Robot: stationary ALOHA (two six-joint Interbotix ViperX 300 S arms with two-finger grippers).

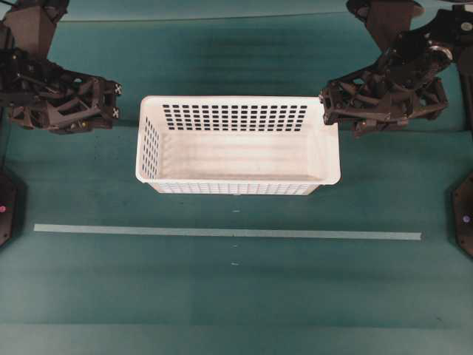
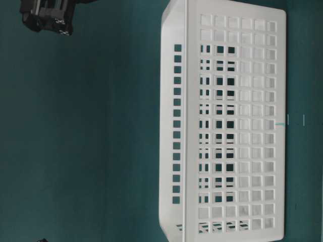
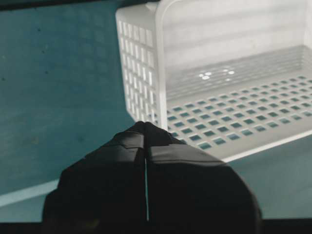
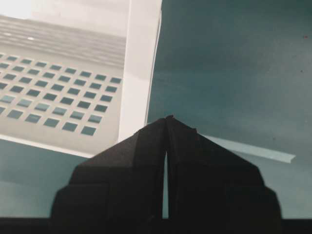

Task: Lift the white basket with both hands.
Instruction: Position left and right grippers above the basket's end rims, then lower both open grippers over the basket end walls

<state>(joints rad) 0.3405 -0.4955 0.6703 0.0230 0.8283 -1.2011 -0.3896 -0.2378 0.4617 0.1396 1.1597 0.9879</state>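
Approach stage: both grippers closed, basket not yet gripped

Sitting flat on the green table mat (image 1: 89,296), slightly behind a pale tape line (image 1: 222,234) and near the middle of the workspace: white basket (image 1: 236,159), empty, rim up, long axis running left to right in the overhead view. No sign of lift in the table-level view, where the white basket (image 2: 227,121) fills most of the frame.

Left gripper (image 1: 114,100) hovering just beside the basket's left rear corner, apart from the rim. In the left wrist view, fingertips (image 3: 141,134) pressed together with only a hairline seam between them, the perforated end wall and corner of the white basket (image 3: 146,73) just ahead.

Right gripper (image 1: 325,100) right at the opposite rear corner, seemingly touching or overlapping the rim from above; actual contact not certain. In the right wrist view, jaws also pressed together, nothing between them, tips (image 4: 168,122) pointing at the wide rim of the white basket (image 4: 139,58).

Judged step: reaching in, before any grasp. Next move likely calls for spreading both pairs of jaws, sliding each over the rolled rim at its end of the basket, pinching, then rising evenly together to avoid tipping.
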